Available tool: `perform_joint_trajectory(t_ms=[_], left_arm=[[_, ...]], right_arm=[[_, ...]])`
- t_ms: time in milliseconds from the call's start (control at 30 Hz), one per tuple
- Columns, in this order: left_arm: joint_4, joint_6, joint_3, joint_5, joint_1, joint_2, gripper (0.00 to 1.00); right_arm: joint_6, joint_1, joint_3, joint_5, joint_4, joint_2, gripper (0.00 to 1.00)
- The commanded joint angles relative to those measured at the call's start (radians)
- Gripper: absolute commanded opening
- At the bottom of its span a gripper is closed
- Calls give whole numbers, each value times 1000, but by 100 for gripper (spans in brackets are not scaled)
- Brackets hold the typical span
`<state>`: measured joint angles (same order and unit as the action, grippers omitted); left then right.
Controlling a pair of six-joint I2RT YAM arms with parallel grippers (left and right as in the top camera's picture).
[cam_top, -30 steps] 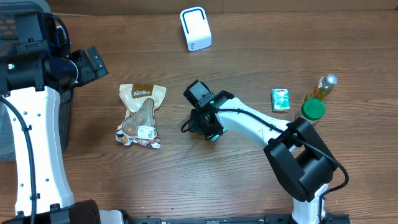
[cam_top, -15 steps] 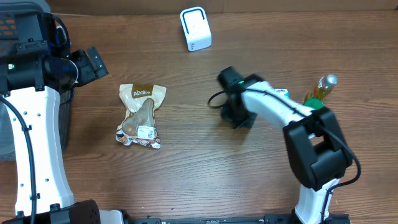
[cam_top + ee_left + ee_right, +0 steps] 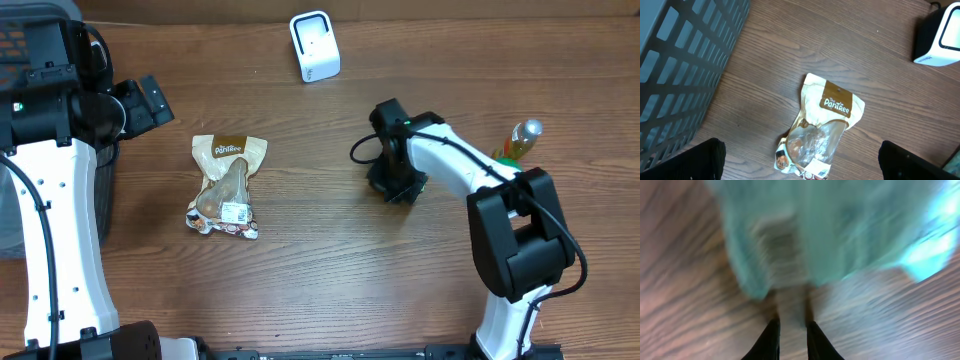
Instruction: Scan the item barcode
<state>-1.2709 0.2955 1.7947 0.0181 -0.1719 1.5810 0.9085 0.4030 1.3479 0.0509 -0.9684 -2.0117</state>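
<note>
The snack pouch (image 3: pixel 228 185) lies flat on the worktop (image 3: pixel 300 280), left of the middle. Its brown header is toward the far edge, and a small white label (image 3: pixel 235 212) is near its lower end. The left arm (image 3: pixel 60 110) is at the left side, beside a dark grid basket (image 3: pixel 685 65). The left jaws are wide apart and hold nothing. In the left wrist view the two fingers (image 3: pixel 690 162) show only at the bottom corners, and the pouch lies on the worktop below, in the space between them but well apart from both. The white scanner (image 3: pixel 314 45) stands at the far edge of the worktop, apart from the pouch.

The right arm (image 3: pixel 450 165) reaches across the right half of the worktop. The right jaws point down at a spot right of the middle, well apart from the pouch and from the scanner. The right wrist view is much blurred. There the two dark fingers (image 3: pixel 771 340) stand only a little apart, with a narrow strip of bare wood between them, and nothing is clamped. Just ahead of the fingertips lies a teal thing (image 3: pixel 830 230), outside the jaws and not between them. What it is, and whether the tips touch it, I cannot tell from the blur. In the overhead view the arm covers this place. A bottle (image 3: pixel 522 135) with yellow content stands near the right edge.
</note>
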Motion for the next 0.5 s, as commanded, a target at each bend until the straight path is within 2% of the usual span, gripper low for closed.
perform_joint_trajectory(t_ms=[0, 233, 367, 467], left_arm=[[0, -11, 7, 0, 2, 1, 100], [0, -11, 7, 0, 2, 1, 100], [0, -11, 7, 0, 2, 1, 100], [0, -11, 7, 0, 2, 1, 100]], right_arm=[[1, 64, 0, 41, 23, -1, 16], [0, 214, 0, 36, 204, -1, 25], [0, 261, 0, 14, 298, -1, 28], [0, 272, 0, -16, 345, -1, 35]])
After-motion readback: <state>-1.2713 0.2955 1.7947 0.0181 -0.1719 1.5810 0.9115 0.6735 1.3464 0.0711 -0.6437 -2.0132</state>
